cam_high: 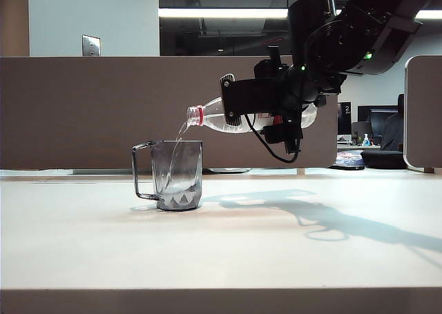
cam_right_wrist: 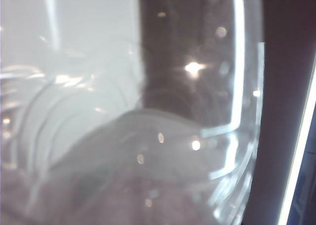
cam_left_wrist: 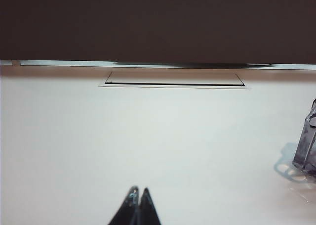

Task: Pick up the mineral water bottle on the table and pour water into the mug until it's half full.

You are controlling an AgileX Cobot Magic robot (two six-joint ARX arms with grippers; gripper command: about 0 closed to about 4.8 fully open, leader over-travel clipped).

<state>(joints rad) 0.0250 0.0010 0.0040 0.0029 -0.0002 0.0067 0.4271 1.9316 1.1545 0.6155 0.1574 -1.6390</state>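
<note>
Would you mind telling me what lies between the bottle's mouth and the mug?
Only a thin stream of water, falling from the mineral water bottle in the right hand into the mug; the exterior view shows it.

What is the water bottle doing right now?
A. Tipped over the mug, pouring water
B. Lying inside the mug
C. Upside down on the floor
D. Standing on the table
A: the right gripper holds the mineral water bottle tipped sideways, and water streams into the mug.

The mineral water bottle (cam_high: 214, 117) lies nearly level in the air (red neck ring leftward), streaming water into the smoky-grey mug (cam_high: 178, 174) upright on the white desk (cam_high: 221, 245).
</note>
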